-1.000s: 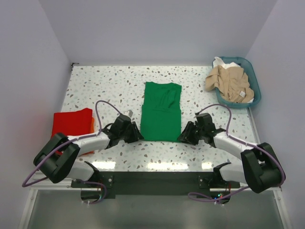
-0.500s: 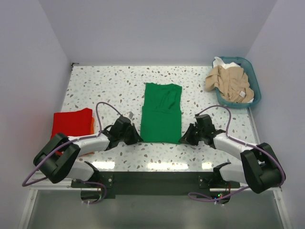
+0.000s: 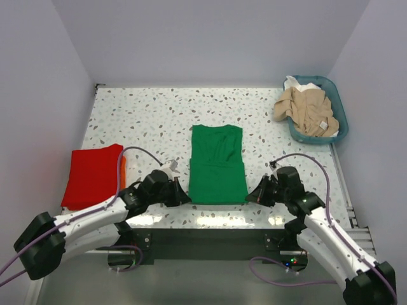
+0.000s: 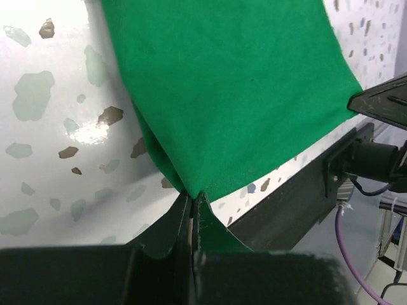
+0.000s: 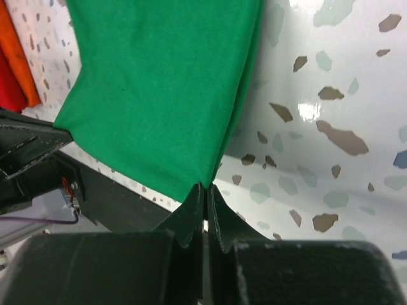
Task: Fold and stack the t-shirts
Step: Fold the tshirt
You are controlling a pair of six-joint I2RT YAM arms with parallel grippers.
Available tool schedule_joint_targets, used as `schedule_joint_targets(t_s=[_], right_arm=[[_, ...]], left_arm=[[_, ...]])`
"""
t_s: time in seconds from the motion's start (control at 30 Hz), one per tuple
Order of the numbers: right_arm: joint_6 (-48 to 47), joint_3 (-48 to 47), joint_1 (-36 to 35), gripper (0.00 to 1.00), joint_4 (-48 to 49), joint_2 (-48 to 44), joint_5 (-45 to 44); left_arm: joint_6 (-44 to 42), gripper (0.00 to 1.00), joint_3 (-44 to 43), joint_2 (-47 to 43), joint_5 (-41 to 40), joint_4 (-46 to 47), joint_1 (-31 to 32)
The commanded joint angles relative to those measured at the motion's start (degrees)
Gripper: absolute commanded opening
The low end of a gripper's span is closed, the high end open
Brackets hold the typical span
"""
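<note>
A bright green t-shirt (image 3: 217, 165) lies folded lengthwise in the middle of the speckled table. My left gripper (image 3: 183, 197) is shut on its near left corner (image 4: 191, 188), the cloth pinched between the fingertips. My right gripper (image 3: 250, 197) is shut on its near right corner (image 5: 206, 183). Both corners are lifted slightly near the table's front edge. A folded red t-shirt (image 3: 92, 175) rests at the left, with an orange edge showing beside it. Beige t-shirts and a white t-shirt (image 3: 307, 109) are heaped in the basket.
A teal plastic basket (image 3: 340, 117) stands at the back right corner. The table's dark front rail (image 3: 210, 244) runs just below the grippers. White walls close in the table on three sides.
Both grippers have shut on the green t-shirt's near corners and pulled back toward the front edge, dragging the shirt nearer. Both arms are now drawn back, with the grippers slightly higher.
</note>
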State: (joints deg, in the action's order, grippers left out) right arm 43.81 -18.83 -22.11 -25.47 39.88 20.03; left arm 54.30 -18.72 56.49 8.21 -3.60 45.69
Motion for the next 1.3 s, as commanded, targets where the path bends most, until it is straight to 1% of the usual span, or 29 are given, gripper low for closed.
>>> schedule_joint_targets(t_s=[0.0,0.03,0.1,0.2,0.23,0.3,0.33,0.4,0.47,0.57,0.6,0.67,0.7,0.8,0.83,0.87,0.93,0.97,1.0,1.07,1.1,1.13,1.17,1.2,1.23,1.27], right_arm=[[-1.98,-0.06,0.05,0.00,-10.20,-6.81,0.80],[-2.06,-0.85,-0.04,0.00,-10.73,-7.88,0.71],[-2.41,-2.34,0.05,0.00,-11.53,-8.24,-0.16],[-4.52,-7.44,0.05,0.00,-12.93,-5.00,-2.97],[-5.05,-10.23,0.05,0.00,-13.19,-3.94,-3.85],[-6.54,-13.06,0.05,0.00,-13.98,-1.31,-5.52],[-7.24,-16.03,0.05,0.00,-14.51,-0.42,-7.10],[-7.86,-18.77,0.05,0.00,-14.78,2.38,-8.86],[-8.83,-22.56,0.05,0.00,-14.69,4.76,-10.27],[-9.80,-26.16,0.14,0.00,-12.94,10.38,-11.07],[-9.97,-27.21,0.05,0.00,-12.41,11.87,-11.50],[-10.32,-30.47,0.40,0.00,-10.23,16.45,-11.86],[-10.50,-31.61,0.57,0.00,-9.51,18.20,-11.86],[-11.12,-39.15,1.62,0.00,-7.84,25.41,-12.03],[-11.38,-40.66,2.06,0.00,-6.97,29.43,-12.12],[-11.47,-42.24,2.42,0.00,-6.52,31.47,-11.95],[-11.56,-46.98,4.00,0.00,-5.12,35.95,-9.50],[-11.64,-48.74,4.44,0.00,-4.76,40.15,-9.31],[-11.73,-52.41,4.88,0.00,-4.50,42.80,-9.31],[-11.64,-56.47,7.16,0.00,-4.15,47.37,-7.91],[-11.82,-60.49,8.47,0.00,-3.88,52.27,-7.99],[-11.82,-62.54,9.09,0.00,-3.71,54.76,-8.08],[-11.99,-64.91,9.88,0.00,-3.97,57.74,-6.34],[-12.08,-69.19,11.37,0.00,-4.06,62.55,-5.36],[-12.08,-71.24,11.82,0.00,-3.80,65.13,-5.01],[-12.08,-74.56,12.52,0.00,-3.27,69.15,-5.00]], left_arm=[[1.15,0.00,1.32,-4.97,-2.93,-3.08,1.24],[1.24,0.00,1.23,-6.81,-3.54,-3.26,1.15],[0.54,0.00,0.18,-7.71,-5.21,-3.09,1.15],[-0.69,0.00,-4.56,-6.75,-7.76,-5.01,1.24],[-1.30,0.00,-5.96,-5.44,-8.12,-6.06,1.15],[-2.09,0.00,-10.71,-3.94,-10.57,-8.00,1.15],[-2.79,0.00,-13.77,-2.10,-11.02,-9.22,0.98],[-3.67,0.00,-16.77,0.01,-11.02,-10.29,0.63],[-5.17,0.00,-21.61,3.79,-11.02,-12.13,0.10],[-7.19,0.00,-27.67,8.98,-9.71,-13.81,-2.18],[-7.54,0.00,-28.90,10.21,-8.83,-13.89,-4.19],[-8.68,0.00,-32.86,13.90,-6.56,-14.07,-6.13],[-9.12,0.00,-34.09,15.13,-6.10,-13.90,-7.97],[-11.15,0.00,-41.80,21.62,-5.92,-15.29,-10.96],[-12.02,0.00,-43.40,23.04,-5.49,-15.30,-11.67],[-12.46,0.00,-45.07,24.53,-4.53,-15.30,-12.29],[-13.17,0.00,-49.98,29.45,-3.99,-15.57,-14.39],[-13.43,0.00,-51.75,31.38,-2.51,-15.56,-15.19],[-13.87,0.00,-53.42,35.32,-1.71,-15.22,-16.85],[-14.66,0.00,-59.39,39.99,-0.13,-15.56,-18.52],[-15.10,0.00,-63.85,44.97,0.84,-16.00,-20.27],[-15.37,0.00,-66.25,47.63,1.45,-16.70,-21.25],[-15.37,0.00,-68.44,50.10,3.03,-16.88,-22.22],[-15.72,0.00,-72.12,54.39,4.87,-14.62,-23.62],[-16.85,0.00,-74.42,56.86,6.72,-13.82,-24.24],[-17.38,0.00,-79.49,61.59,7.87,-14.59,-25.20]])
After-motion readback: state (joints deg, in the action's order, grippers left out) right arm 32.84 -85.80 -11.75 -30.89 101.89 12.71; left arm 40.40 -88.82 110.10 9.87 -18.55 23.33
